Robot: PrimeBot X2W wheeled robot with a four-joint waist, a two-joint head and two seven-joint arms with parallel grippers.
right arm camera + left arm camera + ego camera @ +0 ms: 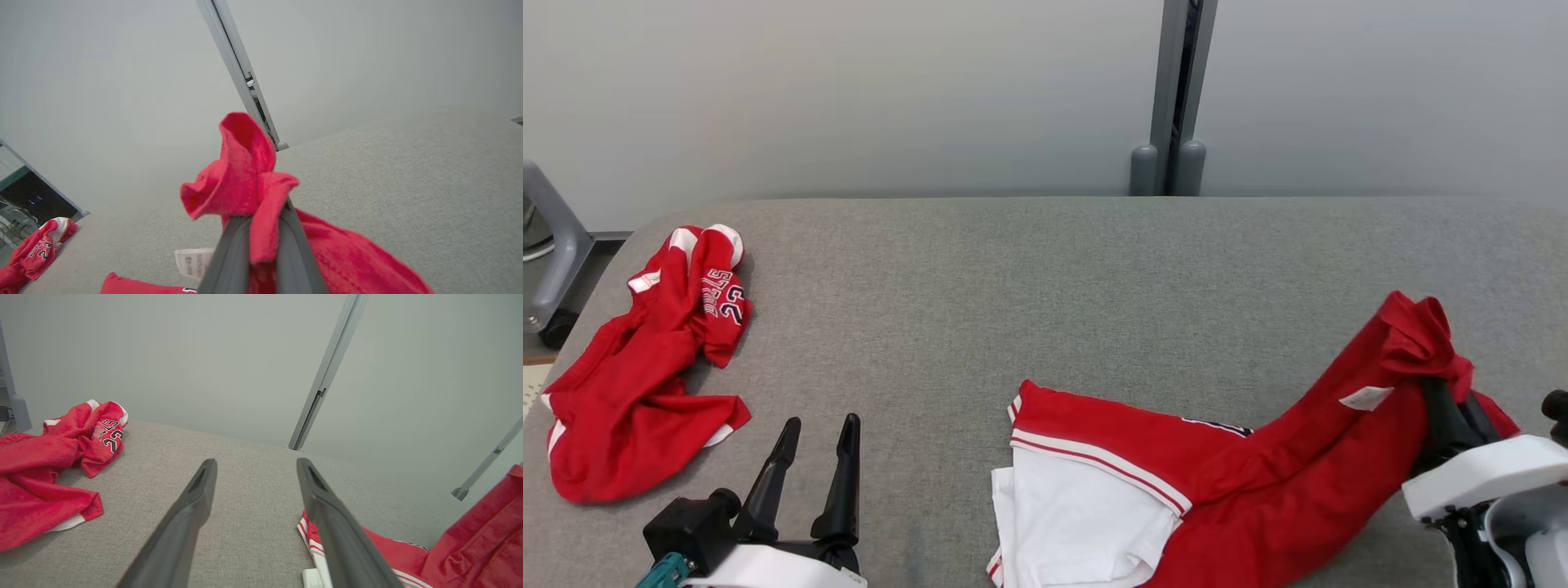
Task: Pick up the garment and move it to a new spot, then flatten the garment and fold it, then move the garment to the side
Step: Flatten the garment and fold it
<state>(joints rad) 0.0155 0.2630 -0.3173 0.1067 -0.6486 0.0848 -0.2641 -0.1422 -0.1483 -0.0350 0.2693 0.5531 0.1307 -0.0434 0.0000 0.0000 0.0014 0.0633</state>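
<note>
One red sports garment (1258,482) clamped in my right gripper (1444,404) at four o'clock, left gripper (821,425) spread: relocating it, probably putting it down next.

Garment (1258,482) lies right on table (1013,286); second garment (637,384) far left.

A: Where does the head view look from?
B: From above and behind the left gripper (821,420), forward and down over the grey woven-cloth table (1045,278).
A: And the wrist views?
B: Low and close, each along its own dark fingers (192,506) toward the pale grey wall (204,355). All three share the crumpled red numbered jersey (49,469), left of the fingers.
</note>
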